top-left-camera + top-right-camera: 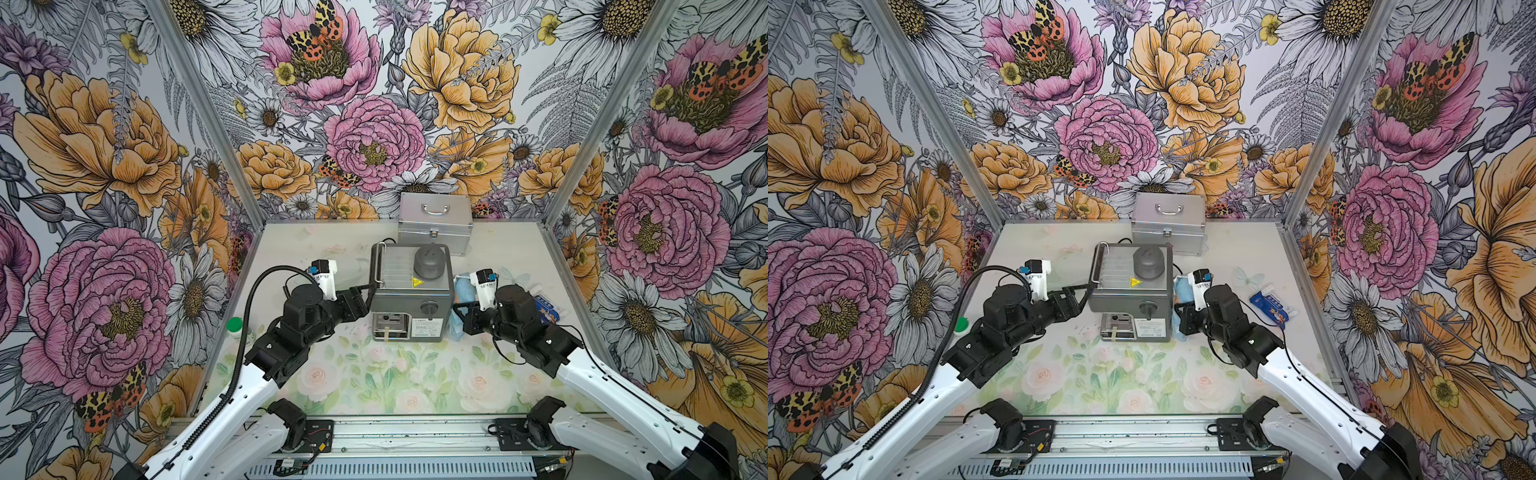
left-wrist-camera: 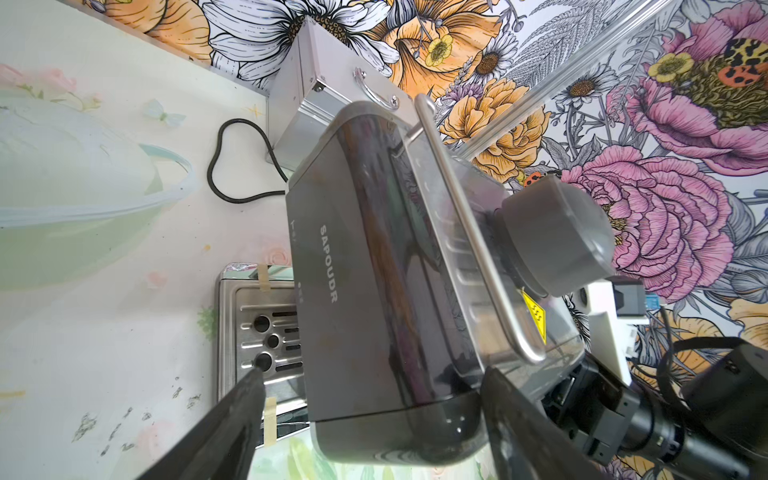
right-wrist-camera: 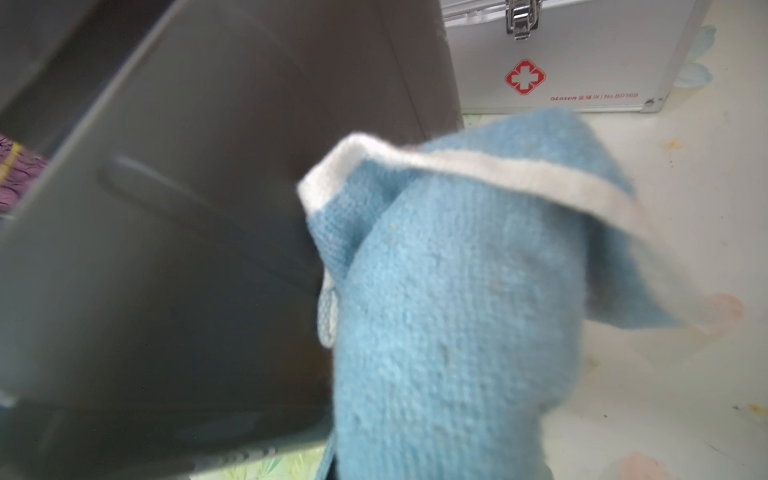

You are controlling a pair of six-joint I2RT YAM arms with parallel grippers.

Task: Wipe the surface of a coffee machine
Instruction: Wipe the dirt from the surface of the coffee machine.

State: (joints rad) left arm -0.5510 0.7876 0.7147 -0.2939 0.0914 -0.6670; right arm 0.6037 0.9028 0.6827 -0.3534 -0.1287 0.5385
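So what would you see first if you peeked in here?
Probably the loud flower walls all around, then the dark-grey coffee machine standing mid-table with its dome cap on top. Next, the right gripper pinching a blue cloth against the machine's side, while the left gripper sits open at the opposite side.

Floral walls (image 1: 457, 83), pale rose-print tabletop (image 1: 374, 382), perhaps stained
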